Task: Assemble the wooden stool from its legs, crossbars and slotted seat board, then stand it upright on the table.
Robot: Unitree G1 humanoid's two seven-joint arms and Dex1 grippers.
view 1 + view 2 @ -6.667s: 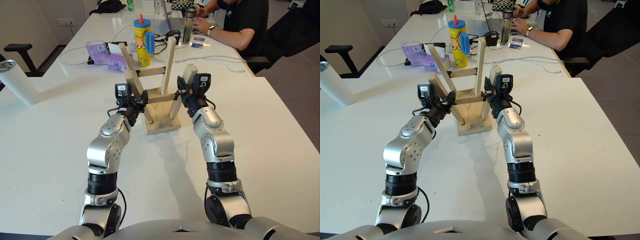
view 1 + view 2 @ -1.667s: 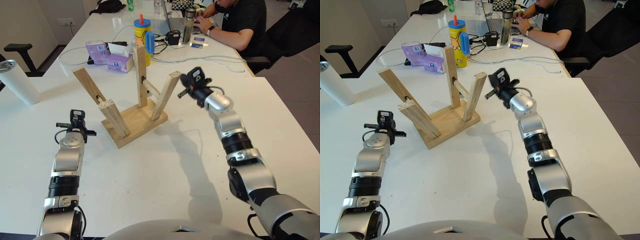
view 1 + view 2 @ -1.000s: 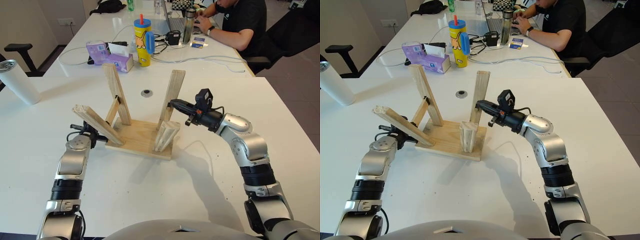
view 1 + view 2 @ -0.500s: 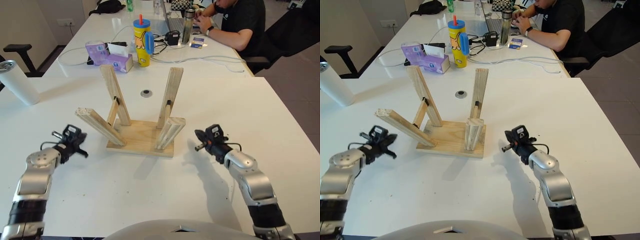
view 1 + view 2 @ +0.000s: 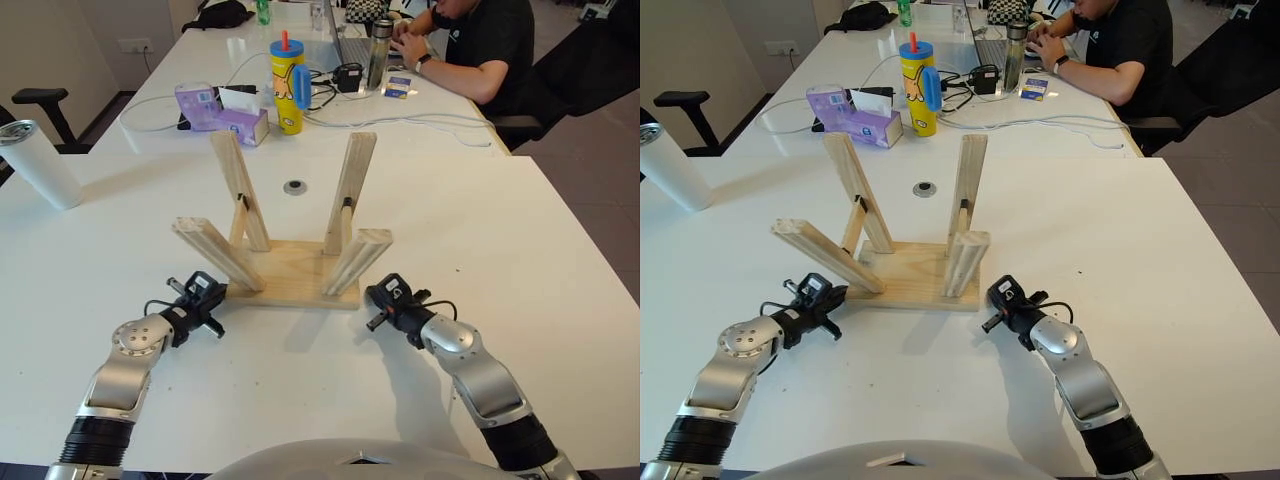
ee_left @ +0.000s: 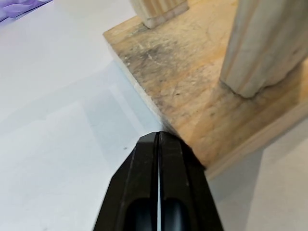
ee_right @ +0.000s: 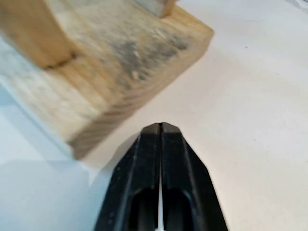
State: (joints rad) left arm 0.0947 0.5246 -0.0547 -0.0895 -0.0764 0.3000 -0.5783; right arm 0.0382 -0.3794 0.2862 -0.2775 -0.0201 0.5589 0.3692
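While both pincers are clenched on nothing, the wooden stool (image 5: 290, 262) rests upside down on the table (image 5: 520, 250) just ahead of them.
Its seat board (image 5: 288, 284) lies flat, and the four legs (image 5: 238, 190) rise from it, splaying outward above and beyond the fingertips. The left pincer (image 6: 158, 139), fingers pressed together, points at the board's near left corner; whether it touches the wood cannot be told. The right pincer (image 7: 160, 127), likewise closed tight, sits low over the tabletop just short of the board's near right corner, with bare white surface around its tip. A yellow cup (image 5: 287, 85) stands well beyond the stool, far from both pincers.
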